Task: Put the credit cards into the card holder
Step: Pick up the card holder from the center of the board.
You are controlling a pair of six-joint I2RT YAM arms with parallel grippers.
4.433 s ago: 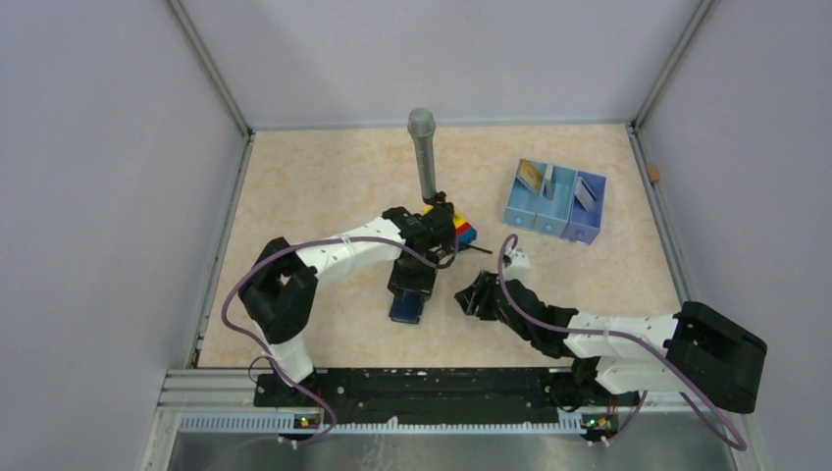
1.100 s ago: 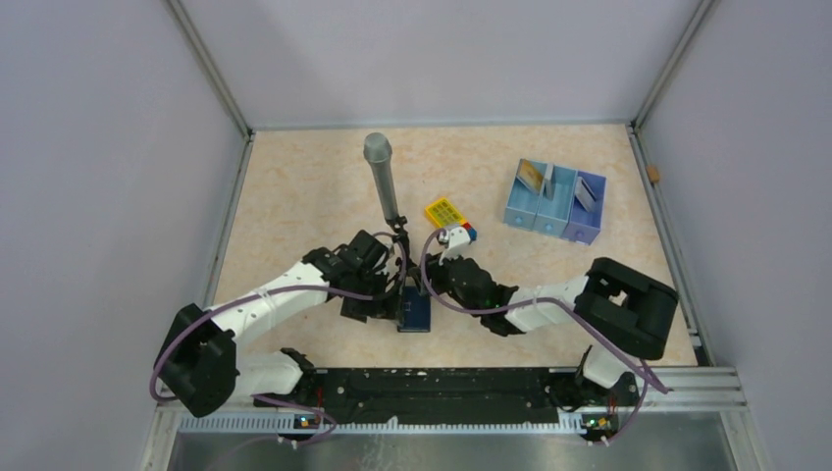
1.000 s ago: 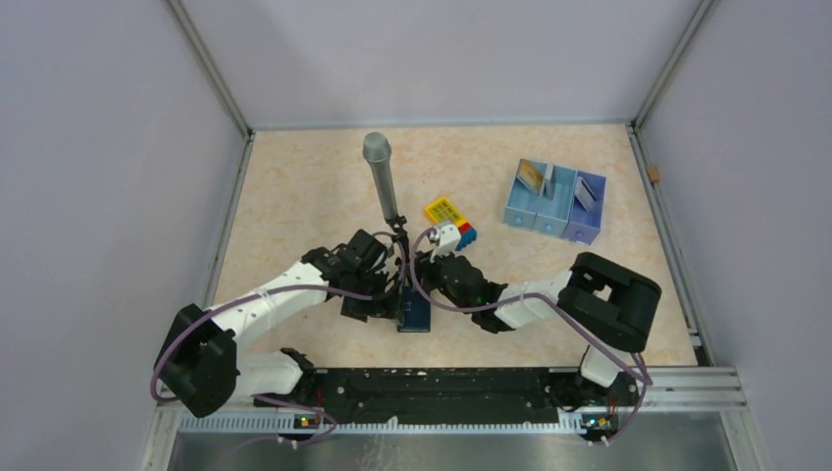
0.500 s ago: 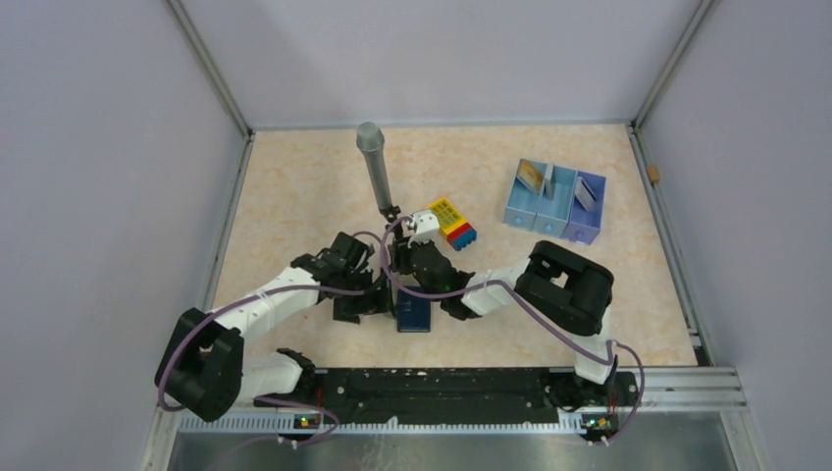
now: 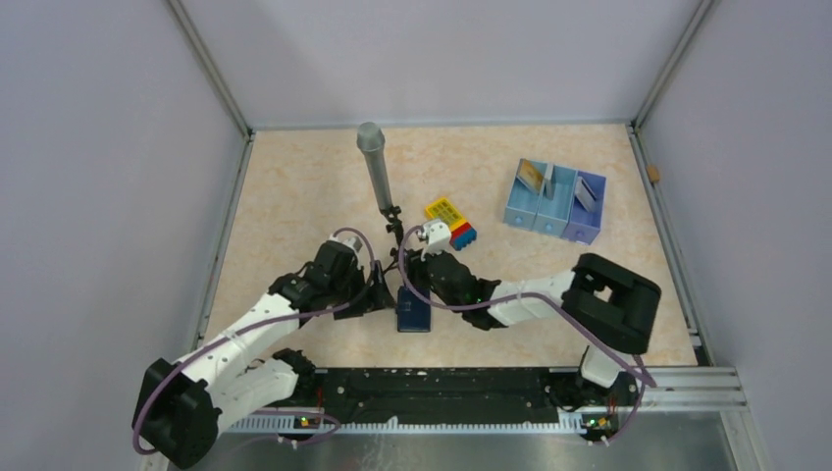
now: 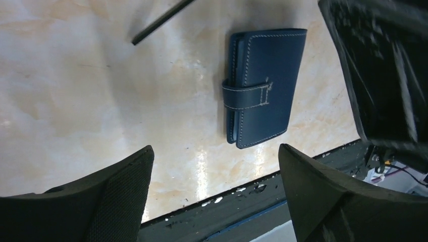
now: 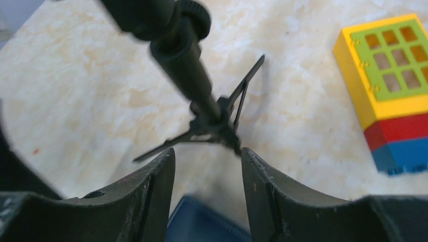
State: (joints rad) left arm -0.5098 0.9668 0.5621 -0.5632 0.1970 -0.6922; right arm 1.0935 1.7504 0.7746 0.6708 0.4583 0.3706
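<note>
The card holder (image 5: 413, 312) is a navy wallet lying flat near the table's front edge, folded with its snap tab across it (image 6: 262, 93). My left gripper (image 5: 376, 293) is just left of it, open and empty (image 6: 214, 151). My right gripper (image 5: 416, 279) hovers over the wallet's far end, open, with only the wallet's blurred blue edge (image 7: 202, 222) below its jaws (image 7: 208, 154). The credit cards stand in the pale blue tray (image 5: 543, 218): a gold one (image 5: 531, 175), a pale one (image 5: 549, 175) and a grey one (image 5: 585, 194).
A microphone (image 5: 374, 169) on a small black tripod (image 7: 212, 118) stands just behind both grippers. A yellow-topped toy brick block (image 5: 449, 221) lies right of it, also in the right wrist view (image 7: 391, 80). A black rail (image 6: 262, 201) runs along the front edge.
My left arm has drawn back to the left, its gripper sliding a little off the wallet. My right gripper has shifted slightly over the wallet's far end. The wallet has stayed put.
</note>
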